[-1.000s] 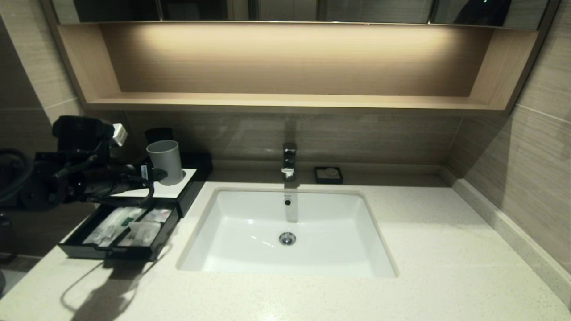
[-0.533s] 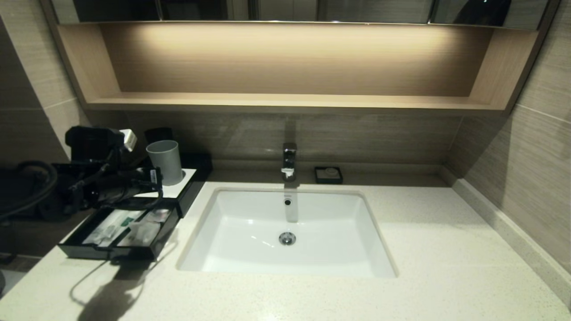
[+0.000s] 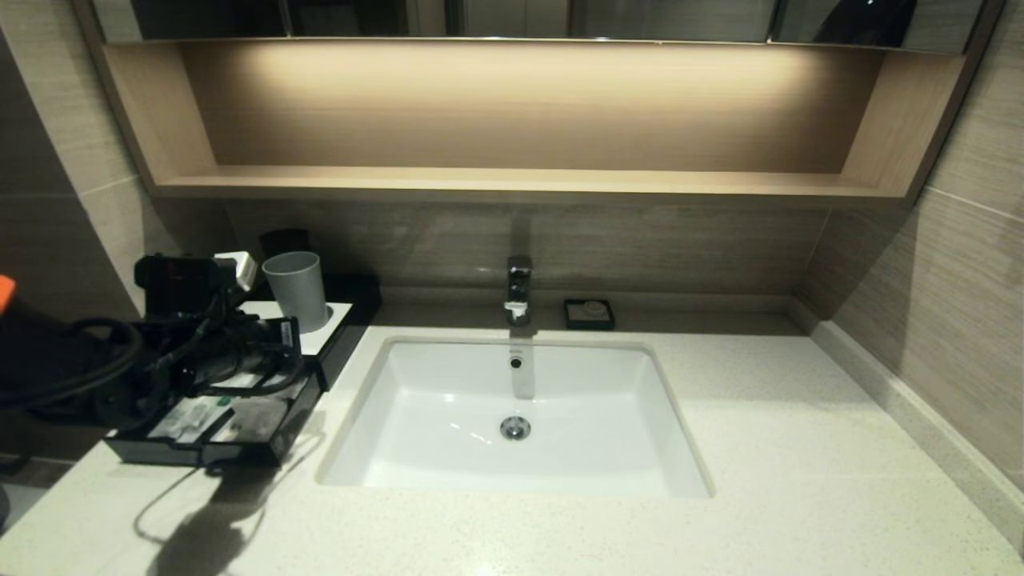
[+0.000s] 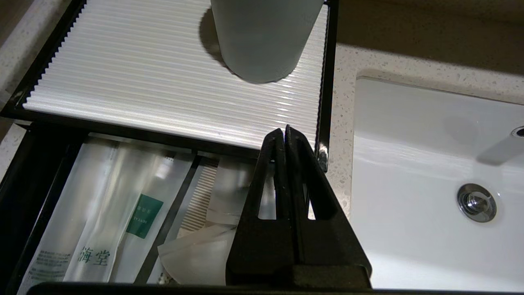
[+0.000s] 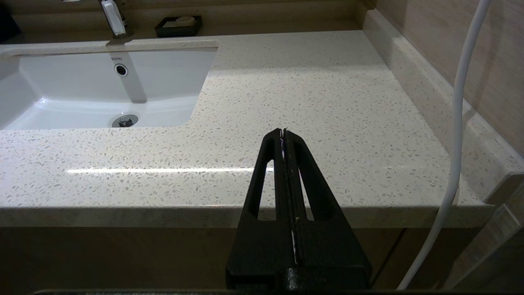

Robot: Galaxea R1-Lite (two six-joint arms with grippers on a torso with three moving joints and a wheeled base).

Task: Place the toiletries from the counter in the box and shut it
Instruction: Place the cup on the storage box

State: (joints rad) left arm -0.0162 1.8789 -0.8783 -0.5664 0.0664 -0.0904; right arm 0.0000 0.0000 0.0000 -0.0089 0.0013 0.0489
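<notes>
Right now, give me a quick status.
Left pincer shut, empty, over open drawer. Right pincer shut, parked off counter edge. Toiletries inside drawer. Cup on box.

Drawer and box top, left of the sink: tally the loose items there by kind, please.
Long wrapped packets in the drawer: 2
Smaller wrapped packets in the drawer: 2 that I can tell apart
Cups on the box top: 1
Total: 5
</notes>
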